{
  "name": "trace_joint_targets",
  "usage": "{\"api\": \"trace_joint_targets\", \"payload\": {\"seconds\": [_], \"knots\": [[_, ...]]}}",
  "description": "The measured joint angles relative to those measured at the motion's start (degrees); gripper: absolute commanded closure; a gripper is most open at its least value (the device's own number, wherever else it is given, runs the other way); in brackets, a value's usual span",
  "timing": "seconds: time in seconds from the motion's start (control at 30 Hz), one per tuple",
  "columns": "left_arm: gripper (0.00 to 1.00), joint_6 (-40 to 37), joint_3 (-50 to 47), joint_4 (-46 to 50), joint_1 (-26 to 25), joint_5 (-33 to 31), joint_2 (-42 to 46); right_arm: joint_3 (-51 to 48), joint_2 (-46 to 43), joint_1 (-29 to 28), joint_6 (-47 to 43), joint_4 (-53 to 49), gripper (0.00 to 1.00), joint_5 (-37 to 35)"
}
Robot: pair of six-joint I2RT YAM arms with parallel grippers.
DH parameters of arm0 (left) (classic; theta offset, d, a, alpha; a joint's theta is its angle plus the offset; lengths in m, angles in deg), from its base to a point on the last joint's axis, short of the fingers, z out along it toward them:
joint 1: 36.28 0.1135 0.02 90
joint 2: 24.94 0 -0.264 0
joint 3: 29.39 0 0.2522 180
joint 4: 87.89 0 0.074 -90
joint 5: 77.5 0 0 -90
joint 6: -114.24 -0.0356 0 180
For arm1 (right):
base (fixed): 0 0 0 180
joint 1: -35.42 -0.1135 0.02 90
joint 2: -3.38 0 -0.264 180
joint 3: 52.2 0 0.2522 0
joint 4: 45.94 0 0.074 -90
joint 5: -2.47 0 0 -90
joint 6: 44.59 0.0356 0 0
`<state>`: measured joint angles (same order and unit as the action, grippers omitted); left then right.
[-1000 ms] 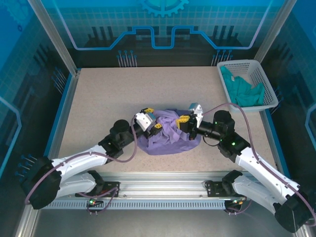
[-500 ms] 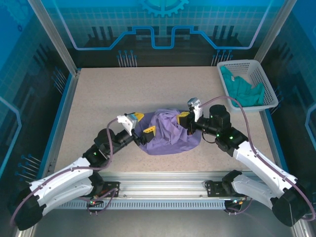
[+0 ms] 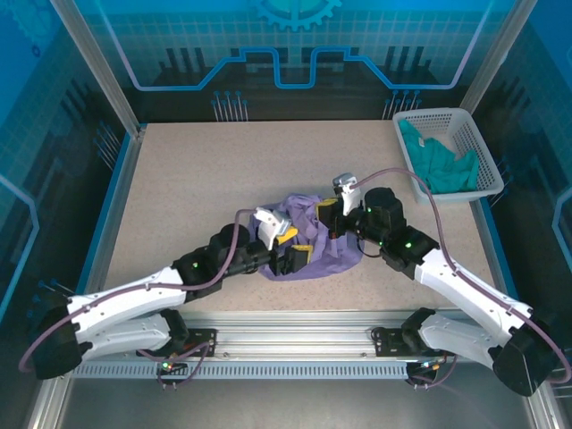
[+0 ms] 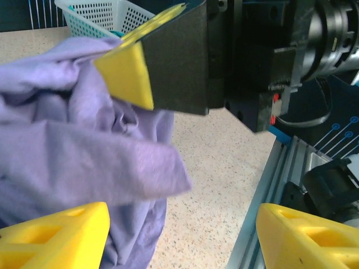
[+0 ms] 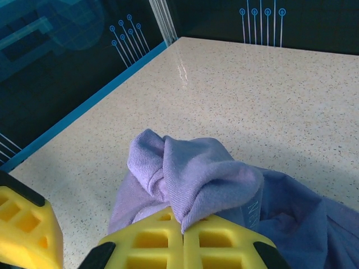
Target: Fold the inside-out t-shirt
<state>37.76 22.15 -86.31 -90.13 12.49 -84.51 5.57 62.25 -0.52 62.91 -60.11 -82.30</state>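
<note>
Faint lettering on the lavender inside-out t-shirt is too blurred to read. It lies bunched at the middle of the table, one fold pinched between the closed fingers of the right gripper. The left gripper — drawn back leftward half a second ago — now reaches the shirt's near edge, fingers spread. A white basket with a teal garment stands far right — well apart.

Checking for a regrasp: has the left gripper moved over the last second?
Yes. The left gripper has shifted right and closer to the near rail, and is now lower on the t-shirt.
</note>
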Motion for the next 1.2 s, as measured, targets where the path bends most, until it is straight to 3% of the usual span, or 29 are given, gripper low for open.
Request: {"api": "trace_joint_targets", "payload": {"seconds": [0.27,0.47,0.93,1.2], "knots": [[0.72,-0.74,2.99,-1.68,-0.02,-4.33,-8.5,0.04,0.61,-0.52,0.09,-0.13,1.0,-1.27],[1.0,-1.88,2.67,-1.81,0.46,-6.54,-8.41,0.04,-1.16,-0.5,-0.98,-1.38,1.0,-2.93],[1.0,-1.42,-1.62,-0.04,5.77,-6.95,0.13,-0.04,-2.97,-0.2,-2.97,-2.99,1.0,-4.42],[1.0,0.13,-2.71,2.97,8.55,-13.11,4.24,-0.09,-3.15,0.0,-3.63,-4.9,1.0,-5.57]]}}
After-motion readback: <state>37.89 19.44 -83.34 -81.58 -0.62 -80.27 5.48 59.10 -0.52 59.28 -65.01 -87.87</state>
